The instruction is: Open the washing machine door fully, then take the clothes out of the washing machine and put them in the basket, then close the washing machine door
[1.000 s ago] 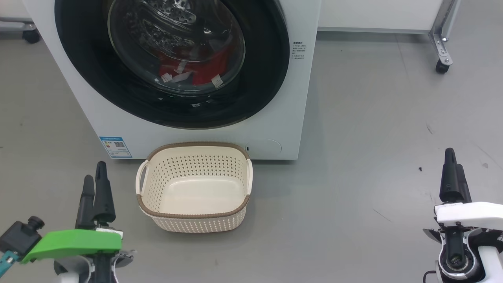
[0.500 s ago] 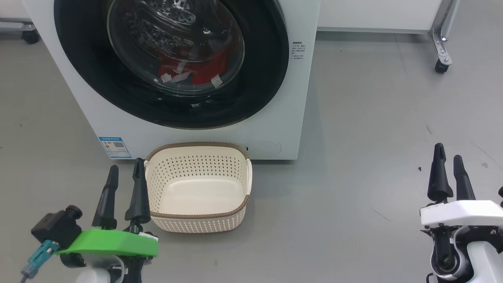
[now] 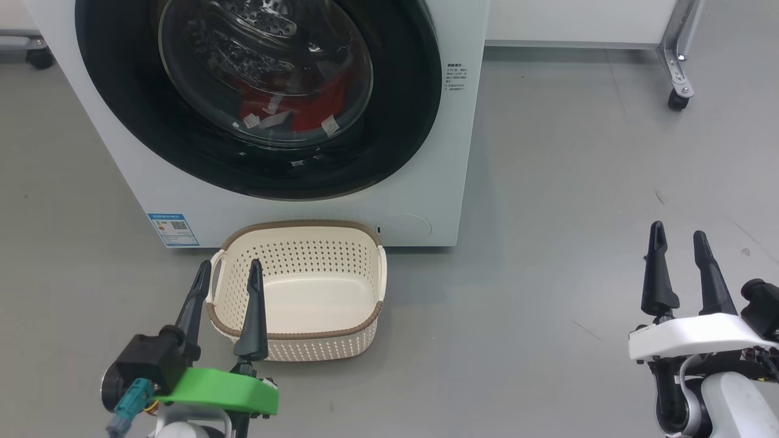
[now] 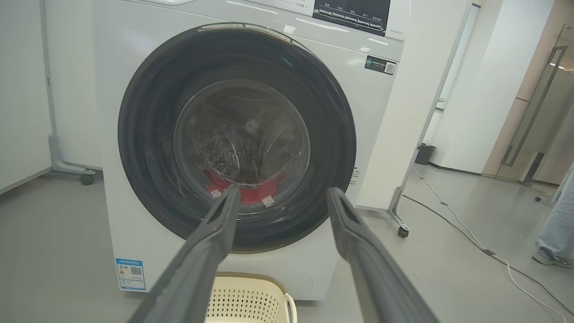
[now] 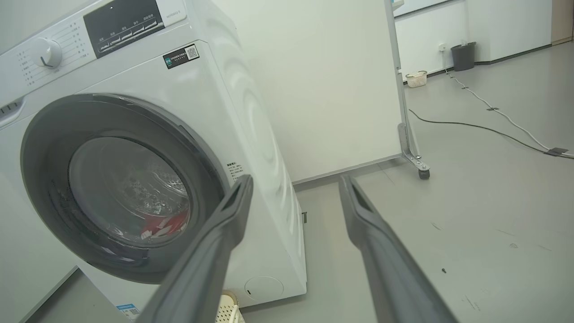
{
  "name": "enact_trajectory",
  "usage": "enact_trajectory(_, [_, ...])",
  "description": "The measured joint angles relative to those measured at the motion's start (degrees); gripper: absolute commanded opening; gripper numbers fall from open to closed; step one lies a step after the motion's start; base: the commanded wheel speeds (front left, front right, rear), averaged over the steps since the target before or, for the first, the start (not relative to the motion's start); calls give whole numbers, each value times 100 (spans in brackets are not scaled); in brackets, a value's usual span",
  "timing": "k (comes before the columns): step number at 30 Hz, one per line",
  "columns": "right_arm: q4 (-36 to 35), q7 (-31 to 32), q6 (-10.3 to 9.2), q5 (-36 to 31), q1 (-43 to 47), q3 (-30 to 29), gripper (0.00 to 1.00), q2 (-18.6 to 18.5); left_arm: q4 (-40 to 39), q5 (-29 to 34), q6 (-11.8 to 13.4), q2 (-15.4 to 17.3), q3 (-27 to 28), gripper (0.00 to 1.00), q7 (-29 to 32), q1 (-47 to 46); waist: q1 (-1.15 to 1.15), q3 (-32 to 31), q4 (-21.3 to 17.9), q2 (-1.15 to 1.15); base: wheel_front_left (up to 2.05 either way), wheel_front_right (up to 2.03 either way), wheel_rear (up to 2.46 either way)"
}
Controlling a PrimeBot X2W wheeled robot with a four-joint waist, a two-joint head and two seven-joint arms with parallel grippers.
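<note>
- the left gripper [image 3: 230,264] is reaching forward low on the left, its two dark fingers spread apart and gripping nothing. in the head view they are overlapping the near left corner of the basket [image 3: 341,226], and contact is impossible to judge.
- the right gripper [image 3: 677,230] is hovering over the floor [image 3: 548,274] well to the right, its fingers likewise spread and gripping nothing.
- one washing machine [image 3: 468,152] is standing just behind one basket, and its one washing machine door [image 3: 408,121] is sitting shut.
- the clothes [image 3: 304,109] are lying inside behind the door glass, a red heap with a few white tags. the number of garments is hard to make out.
- the head view is cutting off the machine's top.
</note>
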Motion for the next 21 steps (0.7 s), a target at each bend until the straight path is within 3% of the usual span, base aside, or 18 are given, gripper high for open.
enact_trajectory(4, [18, -63, -15, -344, 0, 138, 100, -66, 114, 408, 144, 9, -130, 100, -56, 5, 0, -8, -12, 0, 0, 0, 0])
enact_trajectory(21, [378, 20, -52, -732, 20, 600, 100, -152, 757, 550, 506, 22, -330, 100, -68, 88, 0, -29, -18, 0, 0, 0, 0])
